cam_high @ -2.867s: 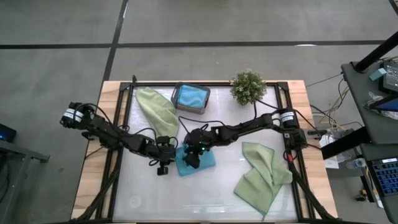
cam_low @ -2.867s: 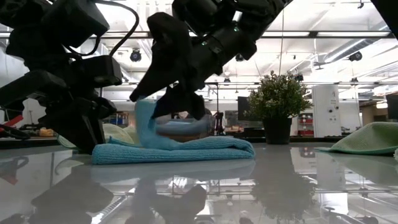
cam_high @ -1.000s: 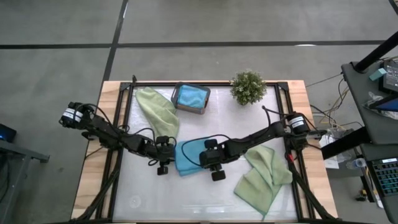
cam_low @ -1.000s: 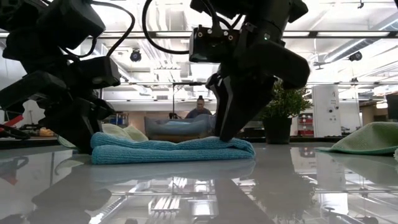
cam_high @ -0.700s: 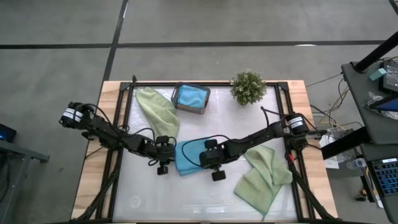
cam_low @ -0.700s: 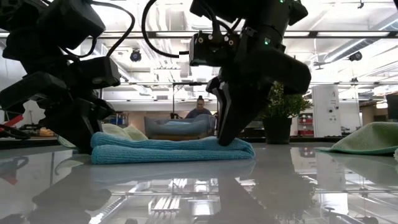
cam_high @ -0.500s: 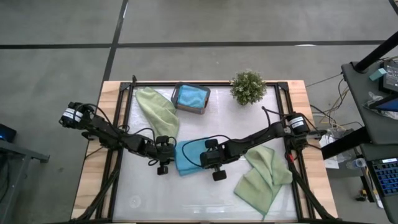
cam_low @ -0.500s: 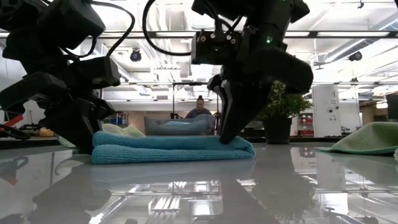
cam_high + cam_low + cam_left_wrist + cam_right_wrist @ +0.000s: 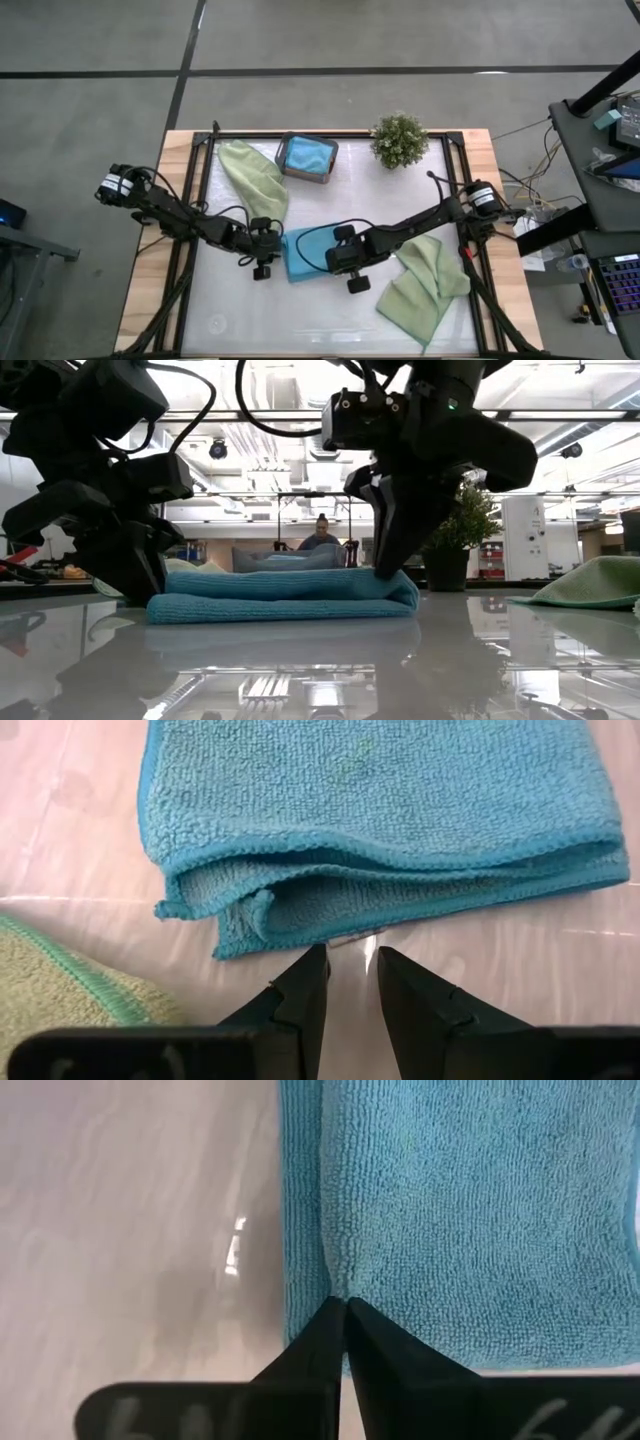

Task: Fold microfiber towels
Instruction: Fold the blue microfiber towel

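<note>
A teal-blue microfiber towel lies folded in layers at the table's middle. My right gripper is shut at the towel's right end. My left gripper stands low at the towel's left end. Its fingers are a little open, with bare table between them, and I cannot tell whether they touch the cloth. A sage green towel lies crumpled at the far left, and one more green one lies at the right. My right gripper pinches the edge of the towel's upper layer at the towel's right end, only at the fingertips. The fingers come steeply from above. The cloth puckers a little at the tips. The towel stays on the table, its right end bulging higher.
A small dark grey tray holding another blue towel stands at the far middle. A little potted plant stands to its right. Bare table lies along the near edge.
My right gripper has shut on the blue towel's right end and gone a little toward the table's right edge. The towel's right end has been drawn rightward with it and now stands thicker and higher; the left end has stayed put.
</note>
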Controlling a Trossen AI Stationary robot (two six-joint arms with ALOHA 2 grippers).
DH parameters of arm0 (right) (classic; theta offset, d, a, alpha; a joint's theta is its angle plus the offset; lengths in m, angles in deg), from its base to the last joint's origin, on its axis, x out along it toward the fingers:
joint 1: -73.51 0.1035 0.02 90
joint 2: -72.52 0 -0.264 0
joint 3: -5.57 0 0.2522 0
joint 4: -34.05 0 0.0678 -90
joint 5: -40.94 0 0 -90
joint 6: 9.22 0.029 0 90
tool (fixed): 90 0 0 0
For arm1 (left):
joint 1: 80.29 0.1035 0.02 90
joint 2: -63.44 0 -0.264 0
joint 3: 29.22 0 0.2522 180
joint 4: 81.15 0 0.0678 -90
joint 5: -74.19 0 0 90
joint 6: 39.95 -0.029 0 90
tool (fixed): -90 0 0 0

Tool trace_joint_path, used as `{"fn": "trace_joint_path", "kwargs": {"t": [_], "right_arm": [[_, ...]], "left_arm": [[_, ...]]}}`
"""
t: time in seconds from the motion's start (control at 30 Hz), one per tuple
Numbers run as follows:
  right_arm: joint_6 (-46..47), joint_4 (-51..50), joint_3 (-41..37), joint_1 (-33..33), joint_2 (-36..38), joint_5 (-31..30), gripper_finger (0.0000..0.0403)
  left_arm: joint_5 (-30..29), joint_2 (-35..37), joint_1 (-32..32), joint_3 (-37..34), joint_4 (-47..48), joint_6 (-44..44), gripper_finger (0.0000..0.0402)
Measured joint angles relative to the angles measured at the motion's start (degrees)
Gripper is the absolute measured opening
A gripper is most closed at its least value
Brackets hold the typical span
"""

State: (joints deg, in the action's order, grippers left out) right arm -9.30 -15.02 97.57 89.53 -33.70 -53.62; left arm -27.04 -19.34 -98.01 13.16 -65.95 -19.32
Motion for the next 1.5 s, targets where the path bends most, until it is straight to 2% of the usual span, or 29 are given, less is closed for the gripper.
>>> {"fn": "trace_joint_path", "kwargs": {"t": [0.27,0.57,0.73,0.93,1.1,1.23,1.37,1.5], "right_arm": [[-6.21,1.46,0.00,0.83,-0.02,2.21,0.0009],[-6.24,3.10,-0.79,0.67,-0.46,5.07,0.0017],[-4.42,1.36,0.02,0.21,0.08,5.02,0.0054],[-3.70,1.15,1.15,0.08,1.88,4.50,0.0116],[-0.51,11.45,1.20,0.08,2.39,2.01,0.0146],[0.70,22.37,1.15,0.08,-0.07,-0.06,0.0152],[2.02,32.43,1.07,0.08,-3.48,-0.13,0.0153],[4.17,39.11,1.07,0.10,-6.76,-1.73,0.0149]], "left_arm": [[-1.61,-0.02,0.00,-0.02,0.04,0.04,0.0081],[-3.91,0.25,0.00,-0.10,-0.27,0.24,0.0081],[-3.24,2.12,-0.75,0.80,1.13,1.26,0.0081],[-1.21,4.38,-4.88,1.63,5.60,6.33,0.0081],[-1.77,4.22,-10.49,1.75,3.39,11.64,0.0081],[-5.03,1.62,-13.97,1.77,-4.46,12.09,0.0081],[-7.84,-1.25,-15.16,1.79,-8.80,12.66,0.0081],[-8.76,-3.84,-15.44,1.79,-8.55,15.50,0.0081]]}}
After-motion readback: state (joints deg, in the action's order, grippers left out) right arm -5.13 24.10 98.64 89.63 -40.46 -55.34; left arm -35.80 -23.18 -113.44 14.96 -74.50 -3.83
